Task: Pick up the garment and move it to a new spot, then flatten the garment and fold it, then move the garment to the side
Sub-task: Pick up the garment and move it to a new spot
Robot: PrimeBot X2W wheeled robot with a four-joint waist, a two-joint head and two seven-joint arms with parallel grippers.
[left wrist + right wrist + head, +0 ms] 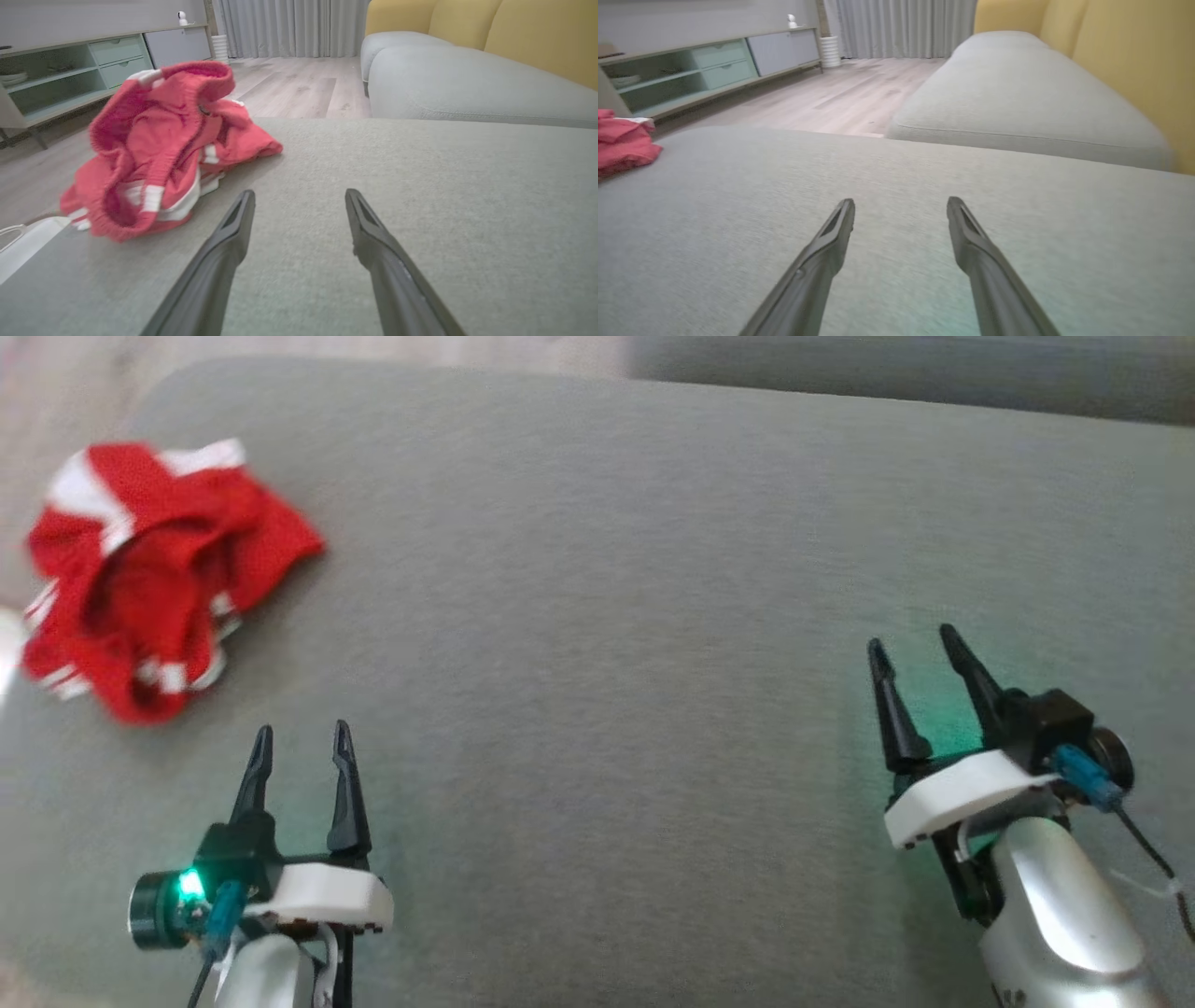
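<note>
1. The crumpled red mesh garment with white stripes (pixel 159 579) lies in a loose heap at the far left edge of the wide grey fabric-covered bench (pixel 607 569). It is ahead and to the left of the left gripper (pixel 303 730), near it but apart, and well apart from the right gripper (pixel 912 638)
2. From the head view the garment reads as a flattish bundle seen from above. The left wrist view shows it (pixel 159 149) standing up in folds with a ribbed hem curling open. The right wrist view catches one red corner (pixel 623 140) at its left edge
3. The wrist views add the room beyond the bench: pale wood floor (pixel 289 88), a low pale green and grey cabinet (pixel 93 60), grey curtains (pixel 289 28), and a sofa with a grey seat and yellow back (pixel 1017 102)
4. Counted: one garment, one bench, one sofa, one cabinet, two grippers, each with two long dark fingers
5. Both arms sit low over the bench with fingers pointing away from the robot. The left gripper stands nearly straight, a green lamp (pixel 189 885) lit at its wrist, jaws spread with nothing between them. The right gripper leans towards the left, jaws likewise spread and empty, bare grey fabric showing between the fingers in each wrist view
</note>
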